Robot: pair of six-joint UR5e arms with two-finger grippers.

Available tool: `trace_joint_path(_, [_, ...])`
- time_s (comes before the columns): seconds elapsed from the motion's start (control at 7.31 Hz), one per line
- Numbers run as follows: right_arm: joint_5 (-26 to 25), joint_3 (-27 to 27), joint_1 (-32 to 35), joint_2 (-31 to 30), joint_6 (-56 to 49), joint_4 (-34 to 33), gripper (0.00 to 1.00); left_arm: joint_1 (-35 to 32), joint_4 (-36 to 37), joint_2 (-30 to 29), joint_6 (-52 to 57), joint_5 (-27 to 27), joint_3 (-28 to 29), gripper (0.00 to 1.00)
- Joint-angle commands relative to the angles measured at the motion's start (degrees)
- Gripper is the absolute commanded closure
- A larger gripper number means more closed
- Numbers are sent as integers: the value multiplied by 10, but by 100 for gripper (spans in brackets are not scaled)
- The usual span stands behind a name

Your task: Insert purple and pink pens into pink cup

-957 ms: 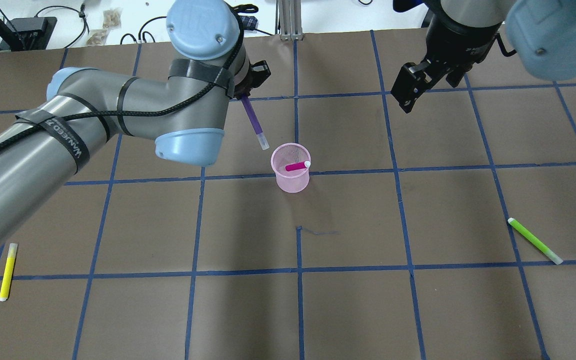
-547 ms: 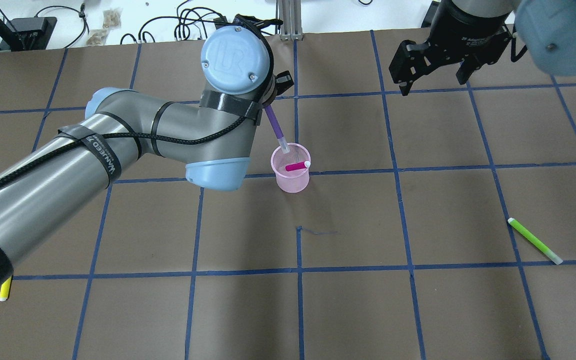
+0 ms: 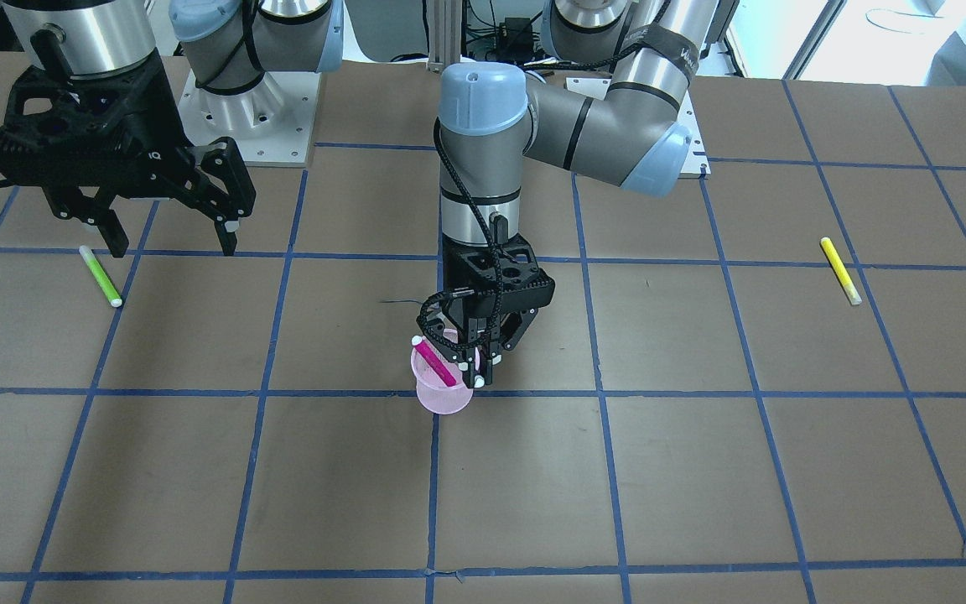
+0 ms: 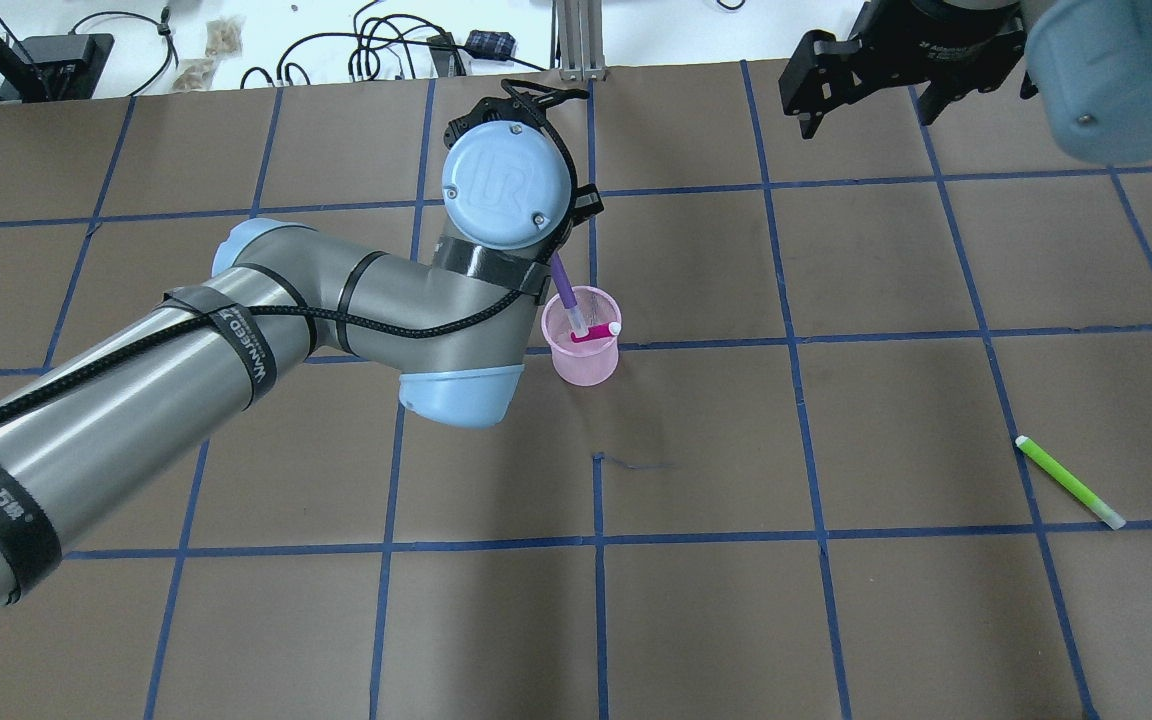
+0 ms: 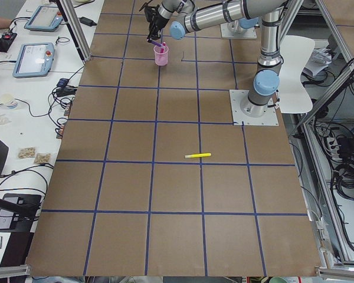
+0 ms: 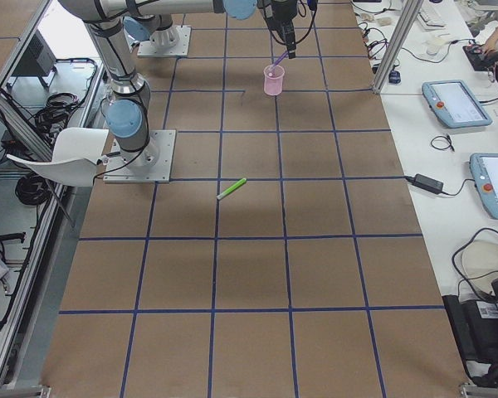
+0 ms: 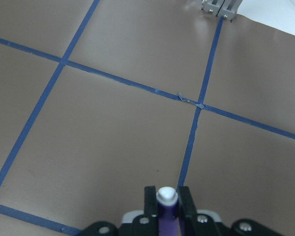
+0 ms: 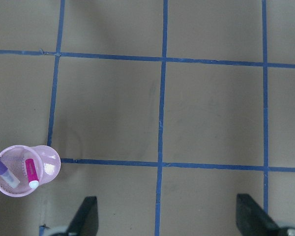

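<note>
Our left gripper (image 3: pixel 473 371) clamps the purple pen (image 4: pixel 565 292), tip in the pink cup (image 4: pixel 587 366). Right gripper (image 3: pixel 173 245) gapes; our joint cap (image 4: pixel 507 198) reads "UR".

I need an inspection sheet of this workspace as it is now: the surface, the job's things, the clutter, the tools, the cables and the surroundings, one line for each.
Surface: brown paper table cover with a blue tape grid.
Job's things: see-through pink cup upright; pink pen leaning inside it; purple pen tilted, lower end inside the cup.
Clutter: green marker pen and yellow marker pen lying flat, far from the cup.
Tools: left tool shut on the purple pen, above the cup; right tool open, holding nothing.
Cables: black cable strapped along the left arm; loose black cables beyond the table's far edge.
Surroundings: teach pendants on a white side bench.
</note>
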Motion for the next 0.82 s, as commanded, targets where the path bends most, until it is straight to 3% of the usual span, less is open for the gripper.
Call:
trace_joint_path(0.0, [5,1,0,7,0,3,0,-9,11,-7,2,1,-3,100])
trace_joint_path(0.27, [4,1,1,4,7,5,0,-11,11,-19,3,2,-4,100])
trace_joint_path(0.41, [3,2,1,1,8,19,0,-13,13,-26,-1,37,-14,100])
trace_joint_path(0.68, [4,2,-1,3,8,48,0,-20,27,-26,-4,49,-18,100])
